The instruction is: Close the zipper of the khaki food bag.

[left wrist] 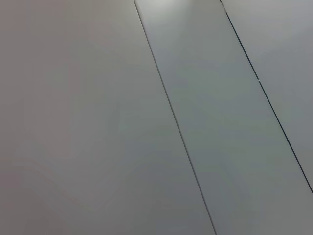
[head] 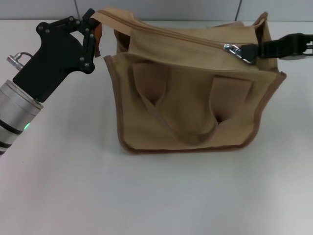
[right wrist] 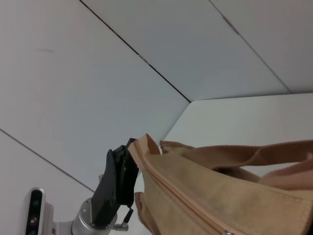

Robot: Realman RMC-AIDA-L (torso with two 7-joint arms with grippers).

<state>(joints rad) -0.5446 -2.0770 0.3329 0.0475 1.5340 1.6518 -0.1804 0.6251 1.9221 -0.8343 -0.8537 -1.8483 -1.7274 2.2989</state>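
The khaki food bag (head: 190, 103) stands on the white table, one handle hanging down the front. The zipper (head: 171, 32) runs along its top. My left gripper (head: 94, 28) is at the bag's left end, shut on the tan end tab (head: 101, 17) and holding it up. My right gripper (head: 254, 51) reaches in from the right and is shut on the silver pull (head: 235, 49) near the bag's right end. The right wrist view shows the bag (right wrist: 244, 200), the zip line (right wrist: 182, 196) and the left gripper (right wrist: 128, 169) at the tab. The left wrist view shows only wall panels.
The white table (head: 156, 196) spreads in front of the bag and to both sides. A grey panelled wall (head: 171, 7) stands close behind the bag.
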